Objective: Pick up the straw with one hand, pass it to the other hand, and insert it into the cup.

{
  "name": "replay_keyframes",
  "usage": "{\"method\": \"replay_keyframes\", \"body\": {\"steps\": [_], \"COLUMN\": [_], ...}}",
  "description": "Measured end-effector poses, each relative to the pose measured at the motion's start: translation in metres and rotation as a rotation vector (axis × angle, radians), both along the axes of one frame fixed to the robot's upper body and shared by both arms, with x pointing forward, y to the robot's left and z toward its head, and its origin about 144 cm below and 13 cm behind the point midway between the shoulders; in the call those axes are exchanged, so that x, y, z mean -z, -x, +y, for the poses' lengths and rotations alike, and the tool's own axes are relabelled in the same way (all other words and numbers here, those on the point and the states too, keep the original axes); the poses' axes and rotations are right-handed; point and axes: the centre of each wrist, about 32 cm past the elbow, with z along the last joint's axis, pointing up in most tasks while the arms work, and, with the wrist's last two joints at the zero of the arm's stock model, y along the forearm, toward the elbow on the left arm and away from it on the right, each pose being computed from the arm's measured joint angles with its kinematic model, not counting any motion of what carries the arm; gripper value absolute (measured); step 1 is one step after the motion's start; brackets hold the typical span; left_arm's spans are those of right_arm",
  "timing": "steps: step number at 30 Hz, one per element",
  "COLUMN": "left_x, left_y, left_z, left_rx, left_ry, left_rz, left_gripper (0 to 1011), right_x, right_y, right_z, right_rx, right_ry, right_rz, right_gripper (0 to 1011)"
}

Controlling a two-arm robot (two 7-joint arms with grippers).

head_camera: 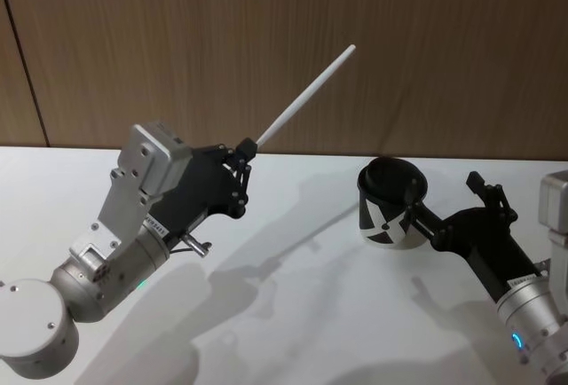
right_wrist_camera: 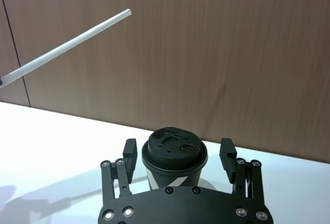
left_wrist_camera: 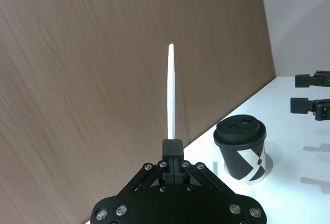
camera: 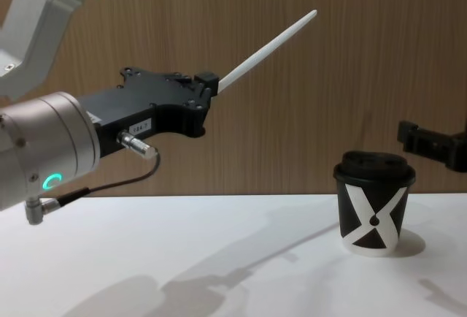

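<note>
Above the white surface (head_camera: 293, 332), the left gripper (head_camera: 244, 149) pinched a thin white straw (head_camera: 306, 94) slanting up rightward toward the right gripper (head_camera: 444, 192), jaws spread beside the black lidded paper cup (head_camera: 390, 218).

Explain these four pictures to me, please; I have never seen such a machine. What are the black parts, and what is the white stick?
This is a two-armed robot, seen by its own cameras: head (from above), chest (from the side), and one on each wrist. The black claws are its end effectors. The left end effector grips the white stick, a straw, held slanting up in the air. The right end effector is open near the cup, which stands lidded on the white table.
</note>
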Motion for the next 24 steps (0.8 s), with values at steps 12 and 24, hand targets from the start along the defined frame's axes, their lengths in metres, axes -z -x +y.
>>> {"method": "replay_keyframes", "body": {"steps": [12, 24], "left_x": [-0.0016, -0.0036], "left_y": [-0.0062, -0.0090], "left_z": [-0.0061, -0.0088], "left_rx": [0.044, 0.069], "left_ry": [0.000, 0.003], "left_rz": [0.003, -0.003], "left_gripper": [0, 0], "right_x": [0.0000, 0.0000], "right_y": [0.0000, 0.0000], "right_z": [0.0000, 0.0000], "right_rx": [0.000, 0.000], "right_ry": [0.000, 0.000], "right_rz": [0.000, 0.000], "right_gripper": [1001, 1001]}}
